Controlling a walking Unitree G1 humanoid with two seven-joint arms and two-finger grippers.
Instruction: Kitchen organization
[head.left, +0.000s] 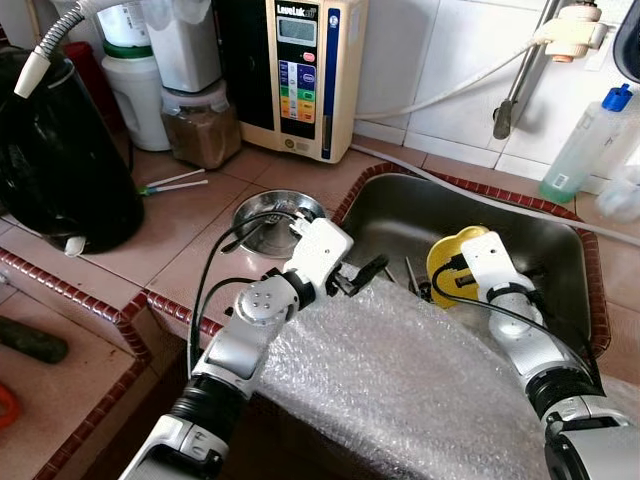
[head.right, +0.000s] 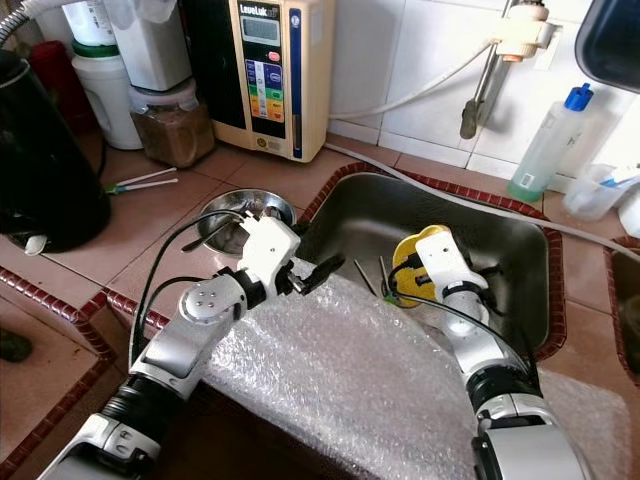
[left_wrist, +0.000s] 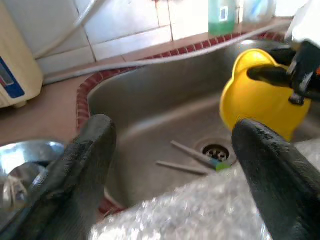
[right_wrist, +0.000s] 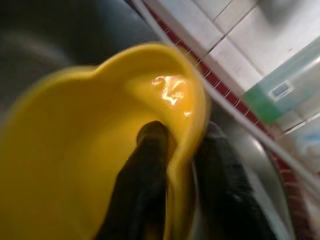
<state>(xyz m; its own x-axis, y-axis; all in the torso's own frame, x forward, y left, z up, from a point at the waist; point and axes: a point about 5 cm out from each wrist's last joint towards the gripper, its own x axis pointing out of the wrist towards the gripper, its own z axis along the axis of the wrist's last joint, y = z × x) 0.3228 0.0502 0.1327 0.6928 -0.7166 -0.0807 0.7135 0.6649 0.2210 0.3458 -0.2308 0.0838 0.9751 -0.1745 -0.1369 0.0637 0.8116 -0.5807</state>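
A stainless steel sink (head.left: 560, 250) sits in a terracotta tiled counter (head.left: 190, 230) trimmed with a dark red border, and a sheet of bubble wrap (head.left: 400, 390) drapes over its near edge, leaving the far half of the basin open. The right gripper (right_wrist: 182, 165) is down inside the basin, its two black fingers clamped on the rim of a glossy yellow plastic bowl (head.left: 452, 262), one finger inside the wall and one outside; the bowl stands tilted near the sink's middle, partly hidden behind the wrist. The left gripper (head.left: 362, 273) hovers over the sink's left rim, at the bubble wrap's edge, its fingers (left_wrist: 90, 165) spread wide and holding nothing. Thin sticks (left_wrist: 192, 159), one with a green tip, lie by the drain (left_wrist: 216, 151); what they are is hard to tell. A shiny steel bowl (head.left: 268, 215) rests on the counter just left of the sink. A cream water purifier (head.left: 300, 75) stands against the white tiled wall, and a green-liquid bottle (head.left: 585, 145) stands behind the sink at right.
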